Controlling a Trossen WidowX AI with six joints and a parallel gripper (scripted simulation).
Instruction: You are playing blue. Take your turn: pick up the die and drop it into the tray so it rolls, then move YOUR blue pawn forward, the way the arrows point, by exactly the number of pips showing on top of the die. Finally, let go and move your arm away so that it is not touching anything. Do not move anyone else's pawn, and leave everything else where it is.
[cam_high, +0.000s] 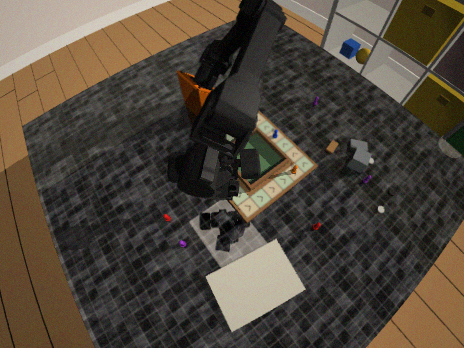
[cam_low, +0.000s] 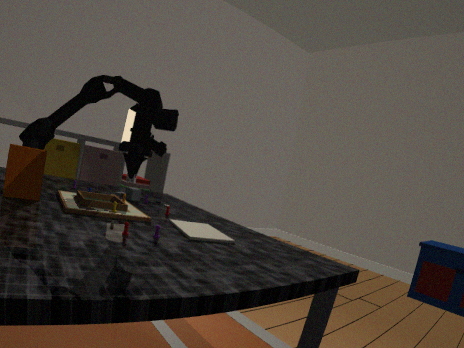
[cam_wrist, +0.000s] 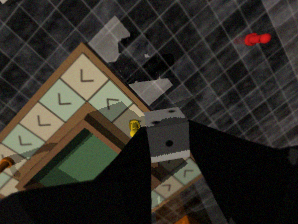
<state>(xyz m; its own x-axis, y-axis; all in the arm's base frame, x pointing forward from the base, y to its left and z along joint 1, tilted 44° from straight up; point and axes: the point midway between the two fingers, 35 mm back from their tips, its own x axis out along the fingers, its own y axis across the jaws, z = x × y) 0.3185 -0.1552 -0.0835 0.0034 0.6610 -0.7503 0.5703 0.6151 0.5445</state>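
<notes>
Fingers clamped on the grey die (cam_wrist: 167, 131), lifted off the surface (cam_high: 100, 165), hanging over the game board (cam_wrist: 75, 77) rim beside the green tray (cam_wrist: 82, 162) (yellow pawn (cam_wrist: 133, 126) just under it). Blue pawn (cam_high: 275, 133) sits on the board's side twd the shelf corner.

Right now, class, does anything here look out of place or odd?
Yes: loose pawns lie scattered on the mat off the board, such as a red one and a purple one. The gripper holds the die.
</notes>
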